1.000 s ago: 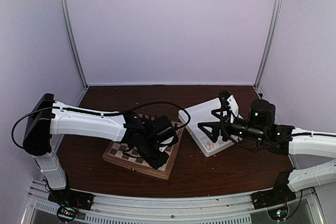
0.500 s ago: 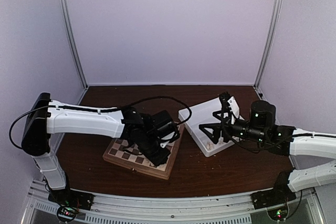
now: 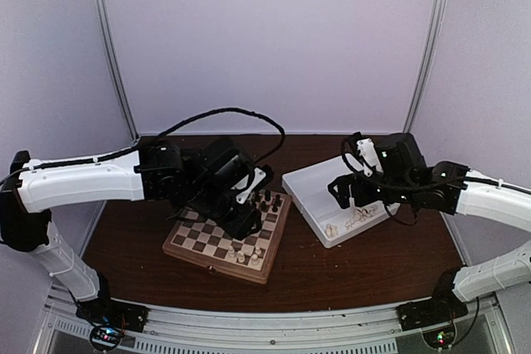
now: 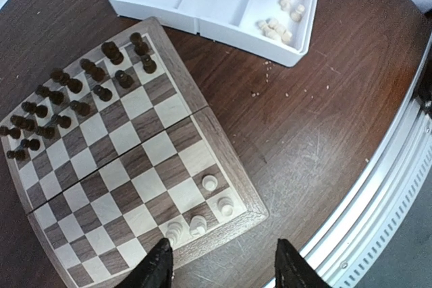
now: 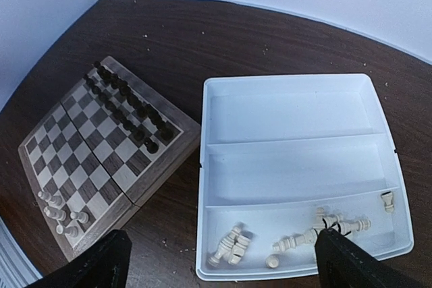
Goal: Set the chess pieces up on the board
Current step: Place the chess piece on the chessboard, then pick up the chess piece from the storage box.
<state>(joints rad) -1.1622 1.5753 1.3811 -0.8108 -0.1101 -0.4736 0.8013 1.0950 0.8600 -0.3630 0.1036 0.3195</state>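
chess pieces (image 4: 210,182) on board (image 4: 145,183) | left hand (image 4: 226,271) half-open | right hand (image 5: 223,261) wide-open

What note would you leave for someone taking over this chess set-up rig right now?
Left gripper: open, empty, above the board's near edge.
Right gripper: open, empty, over the white tray.
Done: four cream pieces stand at the board's near right corner; dark pieces stand in two rows along the opposite side.
Left: the other cream pieces lie in the tray's end compartment; move them to the board.
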